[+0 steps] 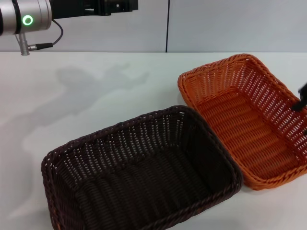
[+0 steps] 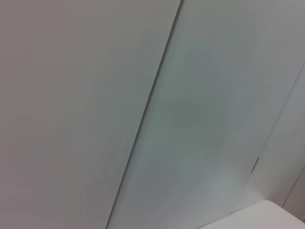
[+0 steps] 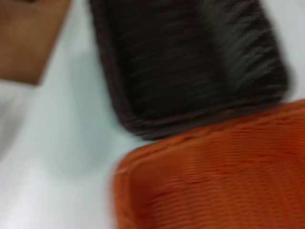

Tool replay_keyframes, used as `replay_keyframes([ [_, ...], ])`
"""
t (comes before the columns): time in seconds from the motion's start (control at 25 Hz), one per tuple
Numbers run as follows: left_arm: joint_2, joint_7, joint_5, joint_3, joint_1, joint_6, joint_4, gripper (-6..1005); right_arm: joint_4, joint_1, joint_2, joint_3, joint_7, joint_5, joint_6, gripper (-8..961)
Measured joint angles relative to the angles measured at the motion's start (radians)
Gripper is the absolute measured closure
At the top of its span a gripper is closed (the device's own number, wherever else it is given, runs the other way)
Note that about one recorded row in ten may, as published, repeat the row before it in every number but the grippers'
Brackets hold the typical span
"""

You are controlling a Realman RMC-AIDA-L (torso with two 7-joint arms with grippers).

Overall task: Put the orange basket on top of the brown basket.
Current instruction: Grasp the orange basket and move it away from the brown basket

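The orange basket stands upright and empty at the right of the white table. The brown basket stands in front and to the left of it, also empty; their near corners touch. Both show in the right wrist view, the orange basket close below the camera and the brown basket beyond it. A black part of my right gripper shows at the right edge, over the orange basket's right side. My left arm is held high at the back left, with its gripper at the top edge.
The white table stretches left and back of the baskets to a grey wall. The right wrist view shows the table's edge and a brown surface beyond it. The left wrist view shows mostly the wall, with a corner of the table at the bottom right.
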Motion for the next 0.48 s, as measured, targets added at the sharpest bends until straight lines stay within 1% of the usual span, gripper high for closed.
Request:
replay_keyframes([
  [0.08, 0.001, 0.000, -0.001, -0.002, -0.002, 0.002, -0.002, 152, -0.011, -0.001, 0.003, 0.052, 0.055, -0.004, 0.047, 400],
  [0.28, -0.002, 0.000, -0.018, -0.006, -0.004, 0.031, -0.010, 152, -0.040, -0.012, 0.011, 0.191, 0.269, -0.012, 0.211, 400],
  [0.4, -0.001, 0.000, -0.028, -0.006, -0.004, 0.053, -0.007, 152, -0.042, -0.028, 0.025, 0.214, 0.385, -0.020, 0.298, 400],
  [0.44, 0.002, 0.000, -0.031, -0.006, -0.004, 0.059, -0.003, 152, -0.043, -0.040, 0.037, 0.213, 0.471, -0.025, 0.352, 400],
  [0.48, 0.002, 0.000, -0.031, -0.006, -0.004, 0.059, -0.003, 152, -0.043, -0.040, 0.037, 0.213, 0.471, -0.025, 0.352, 400],
])
